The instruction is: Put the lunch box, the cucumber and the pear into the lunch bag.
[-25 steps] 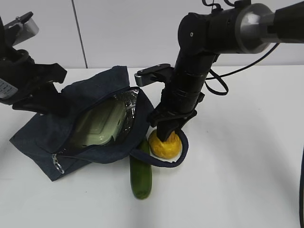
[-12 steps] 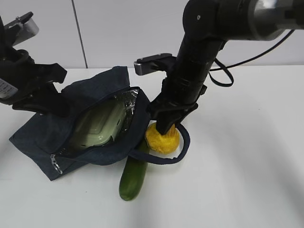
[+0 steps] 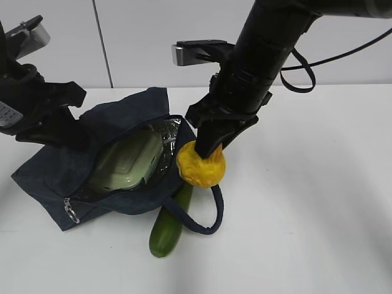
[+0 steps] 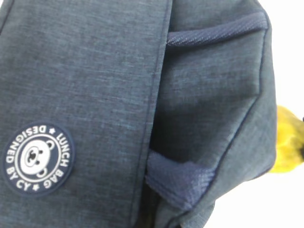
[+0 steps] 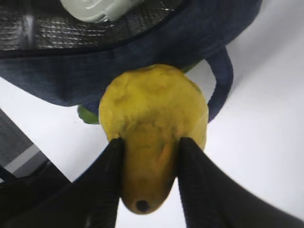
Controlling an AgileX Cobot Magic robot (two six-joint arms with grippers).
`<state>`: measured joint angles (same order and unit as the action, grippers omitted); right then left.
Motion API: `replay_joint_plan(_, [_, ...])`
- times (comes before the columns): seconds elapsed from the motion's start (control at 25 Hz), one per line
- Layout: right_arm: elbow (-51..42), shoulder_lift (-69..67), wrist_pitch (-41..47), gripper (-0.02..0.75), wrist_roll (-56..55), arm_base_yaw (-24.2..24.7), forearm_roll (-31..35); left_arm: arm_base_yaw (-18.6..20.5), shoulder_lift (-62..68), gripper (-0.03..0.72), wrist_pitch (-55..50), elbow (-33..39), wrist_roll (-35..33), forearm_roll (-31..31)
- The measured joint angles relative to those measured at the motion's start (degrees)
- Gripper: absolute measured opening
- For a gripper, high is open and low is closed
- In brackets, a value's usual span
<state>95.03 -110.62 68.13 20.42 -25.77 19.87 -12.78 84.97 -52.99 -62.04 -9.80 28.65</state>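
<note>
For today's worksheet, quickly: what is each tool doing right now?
Left tool: shut; any hold cannot be told.
Right tool: closed on the pear.

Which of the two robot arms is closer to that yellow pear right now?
The right one. Its gripper has its jaws shut on the pear, holding it beside the lunch bag's opening. The left gripper is across the bag, at its far side.

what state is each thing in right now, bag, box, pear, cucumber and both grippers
lunch bag: lying on the table, zip open, silver lining showing
lunch box: inside the bag, lid on
pear: lifted off the table, clamped at its neck
cucumber: lying on the table, partly under the bag's handle
right gripper: shut on the pear
left gripper: shut, its arm at the bag's far edge
</note>
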Motion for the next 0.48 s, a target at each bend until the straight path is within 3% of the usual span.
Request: replay_joint_plan(0.48, [0.0, 1.24, -9.19, 0.283, 2.63, 0.0, 11.1, 0.0, 0.0, 0.005, 0.0, 0.0, 0.0, 0.0])
